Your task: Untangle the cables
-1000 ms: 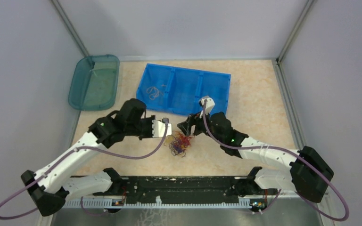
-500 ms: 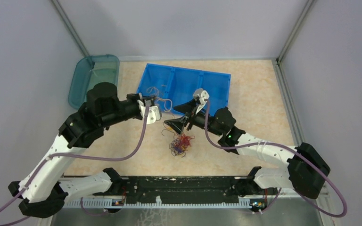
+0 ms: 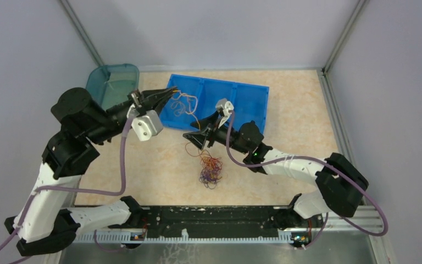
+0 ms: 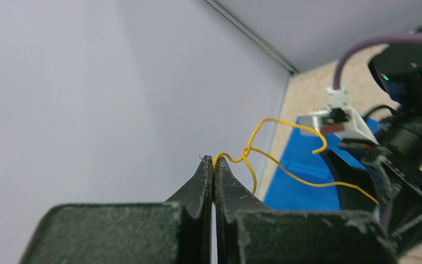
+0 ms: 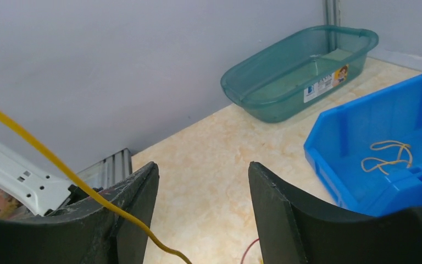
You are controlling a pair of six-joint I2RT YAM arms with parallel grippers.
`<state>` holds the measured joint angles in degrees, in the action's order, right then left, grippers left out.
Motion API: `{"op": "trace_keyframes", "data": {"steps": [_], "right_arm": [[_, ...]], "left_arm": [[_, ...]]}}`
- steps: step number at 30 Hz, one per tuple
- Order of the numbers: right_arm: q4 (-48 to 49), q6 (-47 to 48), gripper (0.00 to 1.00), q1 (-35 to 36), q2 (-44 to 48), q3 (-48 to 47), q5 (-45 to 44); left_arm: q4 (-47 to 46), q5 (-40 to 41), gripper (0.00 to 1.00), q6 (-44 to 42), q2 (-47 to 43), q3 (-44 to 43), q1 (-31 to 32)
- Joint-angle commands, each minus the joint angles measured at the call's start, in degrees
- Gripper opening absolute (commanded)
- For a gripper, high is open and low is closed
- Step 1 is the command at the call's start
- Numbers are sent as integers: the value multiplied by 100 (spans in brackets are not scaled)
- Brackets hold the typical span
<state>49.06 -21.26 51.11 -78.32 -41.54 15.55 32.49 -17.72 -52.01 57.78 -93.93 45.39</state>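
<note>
Raised over the left end of a blue bin (image 3: 253,88), the left gripper (image 4: 213,165) pinches its jaws tight on one yellow cable (image 4: 307,183), which trails down and right, past the right gripper (image 5: 203,176). That gripper hangs wide open, gripping nothing, just beyond the tangle of cables (image 3: 210,169) lying mid-way across the table (image 3: 296,121). Loose strands (image 3: 178,104) rest in the bin's left compartment; a teal tub (image 3: 107,82) sits far left
</note>
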Motion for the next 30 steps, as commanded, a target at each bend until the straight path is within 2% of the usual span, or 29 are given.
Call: {"op": "trace_keyframes", "data": {"steps": [1, 8, 24, 30], "right_arm": [[918, -410, 61, 112, -96, 89, 63], [1288, -689, 56, 291, -389, 444, -106], [1850, -1028, 53, 499, -1114, 960, -311], [1903, -942, 59, 531, -1154, 991, -342]], "left_arm": [[-1111, -120, 0, 7, 23, -232, 19], [-2423, -47, 0, -81, 186, -379, 27], [-3796, -191, 0, -664, 829, -1259, 24], [-3983, -193, 0, -868, 1118, -1725, 30]]}}
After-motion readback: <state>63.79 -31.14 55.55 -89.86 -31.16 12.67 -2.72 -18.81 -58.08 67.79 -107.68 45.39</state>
